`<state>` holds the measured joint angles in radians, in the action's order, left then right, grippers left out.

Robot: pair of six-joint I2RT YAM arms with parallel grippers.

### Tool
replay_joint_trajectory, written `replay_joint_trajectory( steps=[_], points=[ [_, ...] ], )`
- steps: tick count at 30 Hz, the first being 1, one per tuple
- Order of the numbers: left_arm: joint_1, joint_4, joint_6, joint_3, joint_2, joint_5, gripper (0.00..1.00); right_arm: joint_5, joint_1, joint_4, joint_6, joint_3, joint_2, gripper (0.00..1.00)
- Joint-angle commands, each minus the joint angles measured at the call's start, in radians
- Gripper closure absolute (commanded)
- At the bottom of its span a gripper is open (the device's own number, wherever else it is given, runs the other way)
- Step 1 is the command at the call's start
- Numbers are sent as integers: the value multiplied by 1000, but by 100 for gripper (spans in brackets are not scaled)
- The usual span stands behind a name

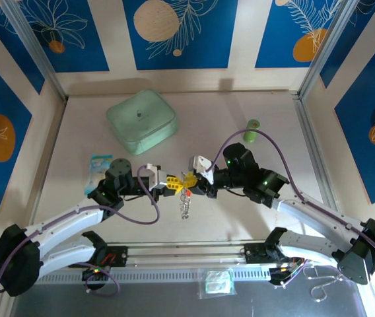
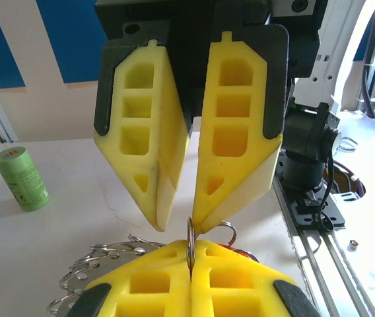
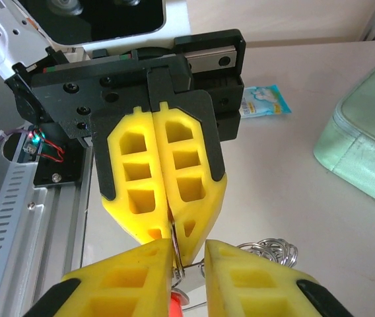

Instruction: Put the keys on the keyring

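Left jaws, on the left gripper [image 1: 171, 183], are pressed together on the thin ring of the keyring [image 1: 185, 202], held on the near side of the mint-green case [image 1: 141, 122], its chain trailing below. The right gripper [image 1: 189, 179] faces it, jaws slightly apart at the ring. Threading seems the step in hand; next, a key's hole must be fed onto the ring. The red key [image 3: 174, 306] is cut off by the frame edge, and the yellow key cannot be told from the fingertips.

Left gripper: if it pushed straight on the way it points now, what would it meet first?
The right gripper, facing it almost tip to tip. The left gripper, shut on the keyring, points straight at the right one's parted fingertips; the gap looks tiny, though depth is hard to judge.
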<state>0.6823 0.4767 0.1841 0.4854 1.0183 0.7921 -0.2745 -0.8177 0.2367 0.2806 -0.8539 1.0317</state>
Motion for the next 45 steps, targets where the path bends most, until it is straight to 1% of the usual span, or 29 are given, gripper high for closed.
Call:
replay_joint_trajectory(
  steps=[1,6,15,17,20,26,31,40,42,45],
  points=[
    [3,14,19,39,-1,16,100,-15,9,55,29,-30,19,81],
    [3,25,22,37,6,6,100,-46,24,66,48,-19,47,82],
    [2,96,4,25,25,30,100,-149,47,44,68,13,49,89],
    [2,94,10,22,25,30,100,-169,55,42,72,23,35,89],
    [3,77,25,22,25,34,100,-191,64,34,75,40,5,84],
    [3,80,24,22,28,45,100,-179,67,9,85,59,-18,83],
    [3,87,18,22,28,51,100,-149,61,-7,85,54,6,83],
    [3,109,10,20,28,59,100,-142,55,10,89,39,37,83],
    [3,120,3,19,27,63,100,-141,55,12,90,41,39,84],
    [3,129,-2,16,26,63,100,-144,56,13,89,41,39,88]
  ],
)
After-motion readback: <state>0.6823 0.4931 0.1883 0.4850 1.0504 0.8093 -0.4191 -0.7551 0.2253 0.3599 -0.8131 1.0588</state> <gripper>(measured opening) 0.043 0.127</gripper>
